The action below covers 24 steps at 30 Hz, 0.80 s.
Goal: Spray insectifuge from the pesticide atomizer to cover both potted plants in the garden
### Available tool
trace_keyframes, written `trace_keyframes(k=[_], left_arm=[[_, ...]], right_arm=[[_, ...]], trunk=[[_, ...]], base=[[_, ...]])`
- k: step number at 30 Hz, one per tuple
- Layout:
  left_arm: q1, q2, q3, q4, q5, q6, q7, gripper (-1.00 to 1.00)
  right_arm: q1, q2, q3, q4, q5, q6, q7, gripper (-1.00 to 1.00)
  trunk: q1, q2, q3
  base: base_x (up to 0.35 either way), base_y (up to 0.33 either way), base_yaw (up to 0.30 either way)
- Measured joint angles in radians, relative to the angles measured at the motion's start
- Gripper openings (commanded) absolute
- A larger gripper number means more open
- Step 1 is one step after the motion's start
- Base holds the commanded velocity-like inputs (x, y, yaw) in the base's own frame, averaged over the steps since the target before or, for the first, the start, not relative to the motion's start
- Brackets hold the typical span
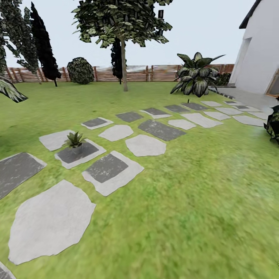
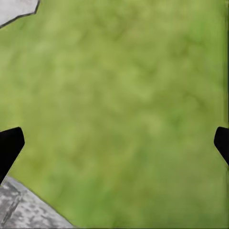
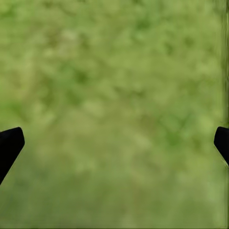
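Head view has 1 potted plant [image 1: 74, 140] on a stepping stone [image 1: 80, 153] in the lawn [image 1: 201, 186], while both claws, left [image 2: 114, 143] and right [image 3: 114, 143], hang spread wide over grass.

The head camera sits high and looks forward and down across the lawn [image 1: 201, 186], over the stepping stones [image 1: 110, 170] to the far fence [image 1: 135, 73] and a white house [image 1: 259, 46]. Each wrist camera looks down along its two dark fingers at the ground. The left one sees grass [image 2: 124, 109] between its fingers [image 2: 9, 145], with bits of grey stone beside one finger. The right one sees blurry grass [image 3: 119, 109] between its fingers [image 3: 8, 143]. All three share the lawn
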<state>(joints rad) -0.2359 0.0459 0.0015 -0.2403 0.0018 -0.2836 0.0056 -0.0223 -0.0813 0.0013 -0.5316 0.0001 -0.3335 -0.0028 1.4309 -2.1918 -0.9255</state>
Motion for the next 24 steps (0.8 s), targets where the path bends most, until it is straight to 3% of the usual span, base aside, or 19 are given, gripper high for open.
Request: trace_keyframes(k=[24], left_arm=[[0.0, -0.001, 0.0, 0.0, 0.0, 0.0, 0.0, 1.0]], right_arm=[[0.0, 0.0, 0.0, 0.0, 0.001, 0.0, 0.0, 1.0]], trunk=[[0.0, 0.0, 0.0]], base=[[0.339, 0.0, -0.024]])
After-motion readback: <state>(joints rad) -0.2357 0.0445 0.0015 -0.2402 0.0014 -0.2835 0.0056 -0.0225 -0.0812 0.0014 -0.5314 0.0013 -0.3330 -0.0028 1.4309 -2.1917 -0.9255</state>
